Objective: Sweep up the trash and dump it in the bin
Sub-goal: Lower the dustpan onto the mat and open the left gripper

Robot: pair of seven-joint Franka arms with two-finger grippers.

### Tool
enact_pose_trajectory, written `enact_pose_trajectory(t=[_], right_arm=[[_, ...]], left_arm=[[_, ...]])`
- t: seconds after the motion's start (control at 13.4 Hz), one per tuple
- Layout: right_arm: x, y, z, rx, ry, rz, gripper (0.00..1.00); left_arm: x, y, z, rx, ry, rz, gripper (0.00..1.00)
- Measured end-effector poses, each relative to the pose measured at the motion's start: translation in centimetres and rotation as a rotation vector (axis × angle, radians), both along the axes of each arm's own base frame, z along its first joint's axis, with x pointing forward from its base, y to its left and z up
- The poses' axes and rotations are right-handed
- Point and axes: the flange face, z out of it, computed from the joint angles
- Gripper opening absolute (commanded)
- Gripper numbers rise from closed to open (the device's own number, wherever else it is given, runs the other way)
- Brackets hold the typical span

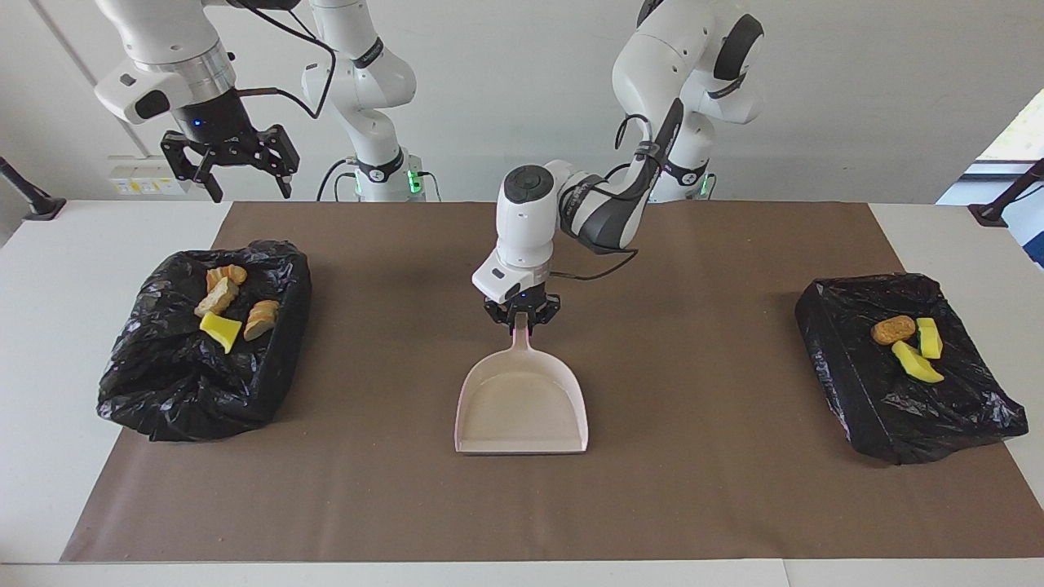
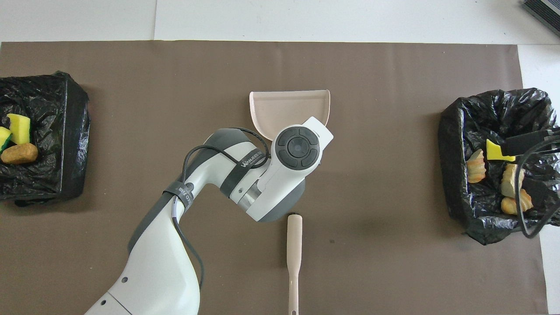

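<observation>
Trash (image 1: 222, 306) fills both black-bagged bins. One bin (image 1: 171, 375), at the right arm's end of the desk (image 1: 49, 326), holds three tan foam chunks and one bright yellow sponge piece, all lying on the crumpled liner. Another bin (image 1: 889, 408), at the left arm's end, holds one tan chunk (image 1: 892, 329) and two yellow-green sponge pieces (image 1: 920, 352) beside it. Between the bins lies a brown mat (image 1: 367, 489), with no scraps visible on it.

At the mat's middle the left claw (image 1: 522, 319) is clamped on the handle of a beige dustpan (image 1: 522, 408), whose pan looks empty and whose wide mouth points away from the robots. A beige brush (image 2: 294, 258) lies on the mat nearer to the robots than the dustpan, free of any grip.

Over the bin at the right arm's end hangs the right claw (image 1: 241, 183), raised well above it, its fingers spread wide and holding nothing.
</observation>
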Motion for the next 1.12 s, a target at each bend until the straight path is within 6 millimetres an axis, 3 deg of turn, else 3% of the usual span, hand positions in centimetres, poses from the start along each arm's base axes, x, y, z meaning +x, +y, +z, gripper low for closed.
enact_pose_trajectory(t=[0.07, 0.15, 0.22, 0.52, 0.75, 0.9, 1.12], right_arm=[[0.0, 0.0, 0.0, 0.000, 0.000, 0.000, 1.00], [0.0, 0.0, 0.0, 0.001, 0.000, 0.000, 1.00], [0.0, 0.0, 0.0, 0.003, -0.001, 0.000, 1.00], [-0.2, 0.0, 1.0, 0.008, -0.023, -0.001, 1.00], [-0.6, -0.1, 1.5, 0.009, -0.033, -0.001, 1.00], [-0.6, -0.1, 1.6, 0.009, -0.034, -0.001, 1.00], [-0.7, 0.0, 1.6, 0.009, -0.034, 0.000, 1.00]], left_arm=[[-0.2, -0.3, 0.0, -0.003, -0.001, -0.002, 0.26], [-0.3, -0.5, 0.1, -0.004, -0.002, -0.003, 0.57], [-0.3, -0.6, 0.2, -0.006, -0.004, -0.002, 1.00], [0.6, 0.0, 0.9, -0.015, -0.024, 0.011, 1.00], [3.1, 2.8, 2.6, -0.013, -0.056, -0.001, 1.00], [5.2, 7.7, 4.9, 0.009, -0.078, -0.059, 1.00], [6.3, 18.0, 9.7, 0.059, -0.088, -0.123, 1.00]])
